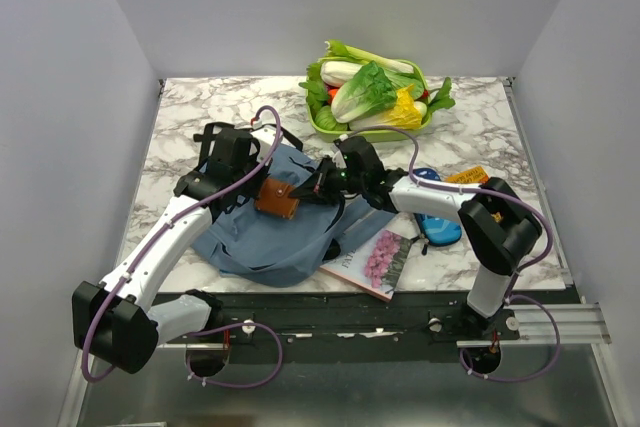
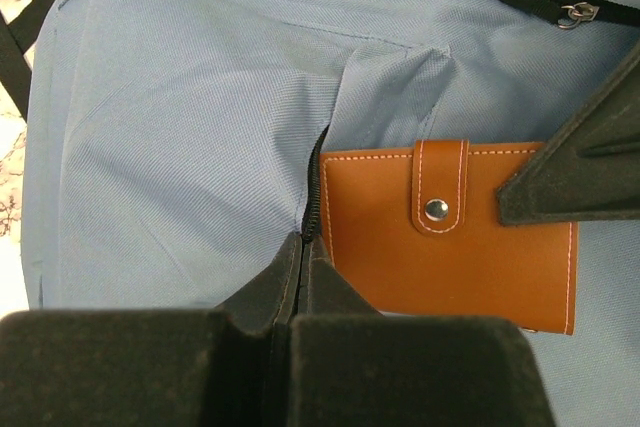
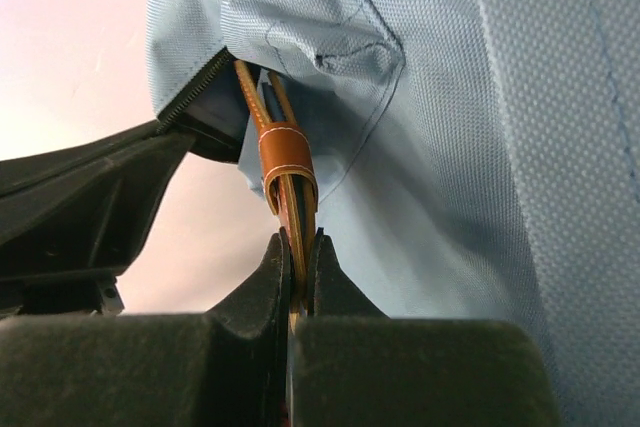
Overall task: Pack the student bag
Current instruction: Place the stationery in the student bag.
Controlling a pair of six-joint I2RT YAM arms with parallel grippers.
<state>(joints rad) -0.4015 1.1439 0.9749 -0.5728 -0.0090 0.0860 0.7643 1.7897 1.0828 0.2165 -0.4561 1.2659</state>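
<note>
1. Table (image 1: 200, 117): white marble-pattern top, grey veins.

2. Student bag (image 1: 250, 237): soft grey-blue fabric backpack, lying flat at the centre-left of the table, close to the near edge, between the 2 arms. Long axis runs roughly far to near, tilted a little to the left at the near end. Black strap ends show at the upper left of the left wrist view. 1 front zip pocket stands open; a 2nd black zip with a metal pull (image 2: 572, 15) runs along the edge beyond it. No label legible.

3. Basket (image 1: 322, 127): lime green, at the far centre of the table, heaped with leafy vegetables (image 1: 370, 92).

4. Book (image 1: 375, 262): just right of the bag, pink flowers on the cover; print too small to read.

5. Pencil case (image 1: 438, 229): blue, right of the book, partly under the right arm.

6. Wallet (image 2: 450, 257): tan leather, white stitching, 1 tab with 1 metal snap (image 2: 435, 209). It is held up over the bag by the right gripper, its left edge at the mouth of the open pocket. No brand visible.

7. Left gripper (image 2: 303, 252): jaws fully together, pinching the zip edge of the open pocket.

8. Right gripper (image 3: 300, 257): jaws almost together, clamped on the wallet's edge.
</note>
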